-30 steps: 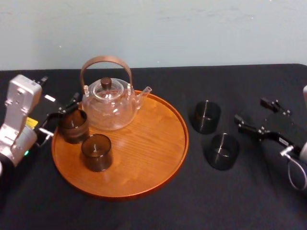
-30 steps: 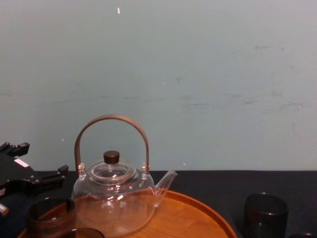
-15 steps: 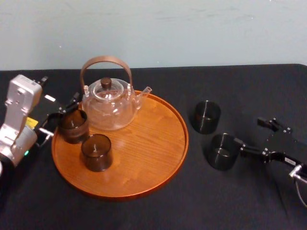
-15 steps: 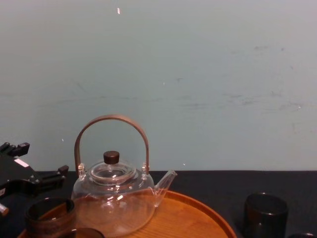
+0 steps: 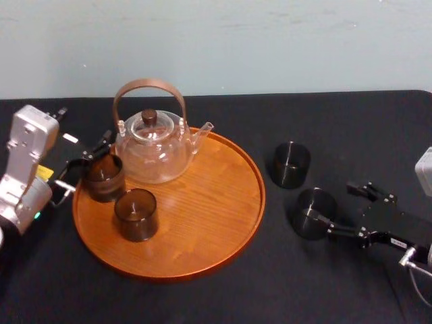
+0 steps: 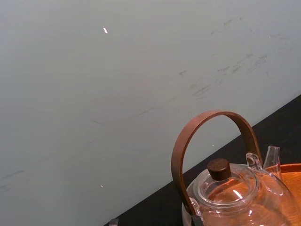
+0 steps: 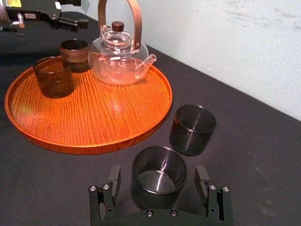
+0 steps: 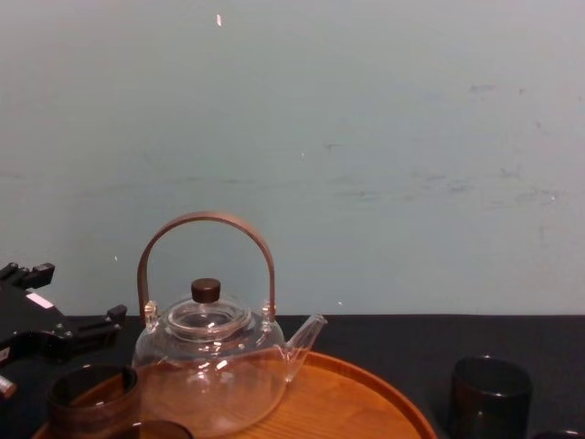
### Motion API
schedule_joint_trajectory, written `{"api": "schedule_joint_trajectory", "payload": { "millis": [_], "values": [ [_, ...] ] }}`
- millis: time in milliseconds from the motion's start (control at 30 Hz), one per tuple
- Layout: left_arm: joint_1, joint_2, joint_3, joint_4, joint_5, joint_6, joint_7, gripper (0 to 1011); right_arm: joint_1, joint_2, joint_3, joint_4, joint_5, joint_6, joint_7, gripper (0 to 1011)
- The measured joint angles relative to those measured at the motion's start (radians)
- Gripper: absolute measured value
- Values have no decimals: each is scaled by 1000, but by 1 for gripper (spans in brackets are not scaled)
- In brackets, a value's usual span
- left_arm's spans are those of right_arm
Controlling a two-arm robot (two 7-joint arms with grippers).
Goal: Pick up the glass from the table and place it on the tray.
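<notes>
Two smoky dark glasses stand on the black table right of the tray (image 5: 202, 202): a near glass (image 5: 313, 213) and a farther one (image 5: 291, 164). My right gripper (image 5: 329, 200) is open and low, and the near glass (image 7: 159, 170) sits ahead of and below its two fingers (image 7: 114, 182). Two more brown glasses (image 5: 136, 214) (image 5: 102, 177) stand on the round wooden tray (image 7: 94, 117) beside the clear teapot (image 5: 152, 145). My left gripper (image 5: 84, 165) rests open at the tray's left rim, just beside the left glass.
The teapot (image 8: 215, 366) with its arched brown handle fills the tray's back left. The tray's right half is bare wood. Black cloth covers the table, with a pale wall behind it. The farther table glass (image 7: 192, 128) stands close behind the near one.
My right gripper has come down and moved left, from beside the two table glasses to just above and right of the near one. The left arm and everything on the tray have stayed still.
</notes>
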State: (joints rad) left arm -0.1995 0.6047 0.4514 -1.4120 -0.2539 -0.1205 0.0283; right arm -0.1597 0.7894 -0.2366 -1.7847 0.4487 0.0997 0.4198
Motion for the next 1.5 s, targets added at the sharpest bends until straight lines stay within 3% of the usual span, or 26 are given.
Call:
{"api": "schedule_joint_trajectory", "payload": {
  "millis": [633,1500],
  "values": [
    [0,0,0,0,0,0,0,1001,36,-52,-16,37,-22,154,6,1002],
    [0,0,0,0,0,0,0,1001,155,-109,-86,125,-53,192,27,1002]
  ]
}}
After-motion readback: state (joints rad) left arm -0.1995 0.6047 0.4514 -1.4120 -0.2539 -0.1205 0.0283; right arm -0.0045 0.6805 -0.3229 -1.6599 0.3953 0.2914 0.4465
